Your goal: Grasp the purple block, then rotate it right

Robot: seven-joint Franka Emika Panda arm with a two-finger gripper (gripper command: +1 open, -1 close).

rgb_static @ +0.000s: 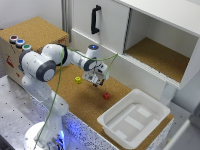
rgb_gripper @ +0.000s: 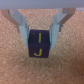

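In the ext. view, L to R you see the yellow block (rgb_static: 78, 79) on the cork table (rgb_static: 80, 102), then your gripper (rgb_static: 96, 83), then the red block (rgb_static: 106, 96) and a white bin (rgb_static: 134, 121). Wrist view: jaws pinch the purple block (rgb_gripper: 38, 44) w/ yellow letters, fingers (rgb_gripper: 22, 29) touching both its sides.

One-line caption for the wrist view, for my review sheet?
Hand astride the purple block, one finger on each side, yellow letters I and J facing the camera, cork surface beneath.
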